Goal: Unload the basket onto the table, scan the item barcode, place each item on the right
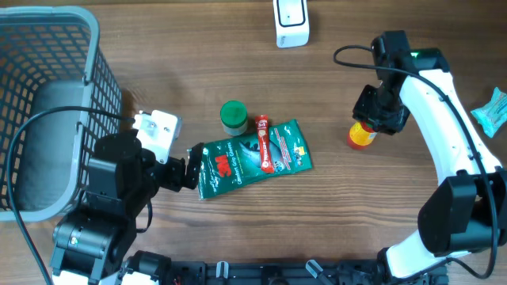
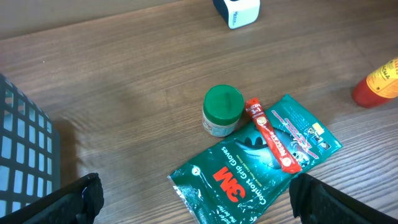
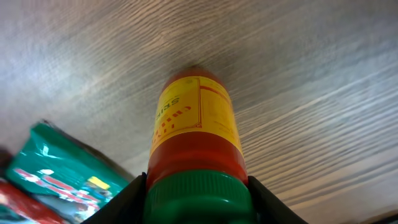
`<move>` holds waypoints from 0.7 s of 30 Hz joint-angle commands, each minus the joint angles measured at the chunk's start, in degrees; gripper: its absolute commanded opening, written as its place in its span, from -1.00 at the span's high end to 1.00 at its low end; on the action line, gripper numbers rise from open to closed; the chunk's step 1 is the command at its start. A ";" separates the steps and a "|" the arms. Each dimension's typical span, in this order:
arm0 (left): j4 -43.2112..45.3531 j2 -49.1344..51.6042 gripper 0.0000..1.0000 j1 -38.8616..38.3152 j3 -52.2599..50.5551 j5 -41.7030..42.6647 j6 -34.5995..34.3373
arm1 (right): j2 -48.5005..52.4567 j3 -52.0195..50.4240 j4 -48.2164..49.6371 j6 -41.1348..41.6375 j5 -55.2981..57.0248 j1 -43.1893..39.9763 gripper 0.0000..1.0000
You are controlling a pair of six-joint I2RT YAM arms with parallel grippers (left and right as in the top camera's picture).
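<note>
Right wrist view shows the right hand (image 3: 198, 200) pinching the green cap of a red sauce bottle with a yellow label (image 3: 194, 118), whose far end meets the wooden table (image 1: 238, 47). The left hand (image 1: 192, 166) is spread wide and holds nothing, at the left edge of a green foil glove pouch (image 1: 238, 168). A small white box-shaped device (image 1: 291, 22) sits well apart at the table's far edge.

— Is the light even?
— Yes, bright and soft from above. The basket (image 2: 25, 149) throws only a faint shadow on the table (image 2: 124, 62).
— Any blur?
— In the right wrist view the sauce bottle (image 3: 196, 118) goes soft at its near cap, the glove packet (image 3: 56, 165) smears, and the wood shines pale.
</note>
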 commanded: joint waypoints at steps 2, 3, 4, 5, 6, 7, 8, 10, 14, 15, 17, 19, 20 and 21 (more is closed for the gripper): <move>0.11 -0.11 -1.00 0.26 -0.07 0.48 -0.37 | 0.74 1.27 1.99 11.50 -12.92 -0.52 0.08; 0.11 -0.11 -1.00 0.26 -0.07 0.48 -0.37 | 0.74 1.27 2.36 12.55 -14.62 -0.59 0.07; 0.11 -0.11 -1.00 0.26 -0.07 0.48 -0.37 | 0.74 1.27 2.38 13.25 -15.65 -0.81 -0.25; 0.11 -0.11 -1.00 0.26 -0.07 0.48 -0.37 | 0.74 1.25 2.34 13.11 -15.63 -0.87 -0.70; 0.11 -0.11 -1.00 0.26 -0.07 0.48 -0.37 | 0.74 1.25 2.29 12.98 -15.63 -0.87 -0.99; 0.11 -0.11 -1.00 0.26 -0.07 0.48 -0.37 | 0.74 1.27 1.16 12.96 -16.09 -0.92 -0.99; 0.11 -0.11 -1.00 0.26 -0.07 0.48 -0.37 | 0.72 1.27 0.83 12.94 -16.57 -0.92 -0.99; 0.11 -0.11 -1.00 0.26 -0.07 0.48 -0.37 | 0.70 1.46 0.79 12.94 -17.84 -0.92 -1.00; 0.11 -0.11 -1.00 0.26 -0.07 0.48 -0.37 | -1.77 3.48 -1.16 11.78 -18.84 -0.92 -1.00; 0.11 -0.11 -1.00 0.26 -0.07 0.48 -0.37 | -2.58 4.52 -1.55 11.41 -18.78 -0.94 -1.00; 0.11 -0.11 -1.00 0.26 -0.07 0.48 -0.37 | -4.35 7.02 -1.53 11.30 -18.32 -0.98 -0.99; 0.11 -0.11 -1.00 0.26 -0.07 0.48 -0.37 | -5.64 8.07 -1.27 7.72 -16.57 -0.96 -0.99; 0.11 -0.11 -1.00 0.26 -0.07 0.48 -0.37 | -6.32 8.07 -1.68 5.75 -15.41 -0.96 -1.00; 0.11 -0.11 -1.00 0.26 -0.07 0.48 -0.37 | -6.54 8.07 -2.21 5.22 -14.88 -0.96 -1.00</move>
